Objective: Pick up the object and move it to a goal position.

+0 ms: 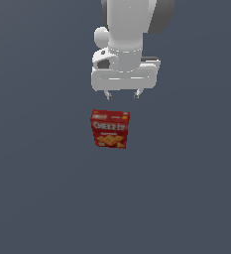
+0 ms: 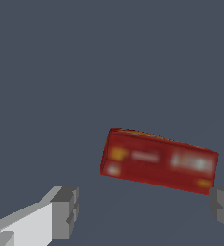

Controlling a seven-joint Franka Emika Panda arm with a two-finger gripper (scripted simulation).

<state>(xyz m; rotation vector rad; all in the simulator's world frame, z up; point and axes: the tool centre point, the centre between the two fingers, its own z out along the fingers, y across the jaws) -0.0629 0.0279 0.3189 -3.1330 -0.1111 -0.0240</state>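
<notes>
You see only one non-task item: a plain slate-grey surface [image 1: 42, 188] filling the whole exterior view, left to right and near to far. It is uniform and matte, without seams, edges or markings. In the wrist view the same grey surface [image 2: 84, 62] fills the background, with no texture that you can resolve.

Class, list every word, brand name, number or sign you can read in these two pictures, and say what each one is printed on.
"CHEEZ-IT": white lettering on the front of the small red rectangular cracker box, exterior view.
Small white marks along the box's top strip, exterior view: too small to read.
White and orange patches on the box's top face, wrist view: too blurred to read.
White robot arm and gripper: no text visible.
</notes>
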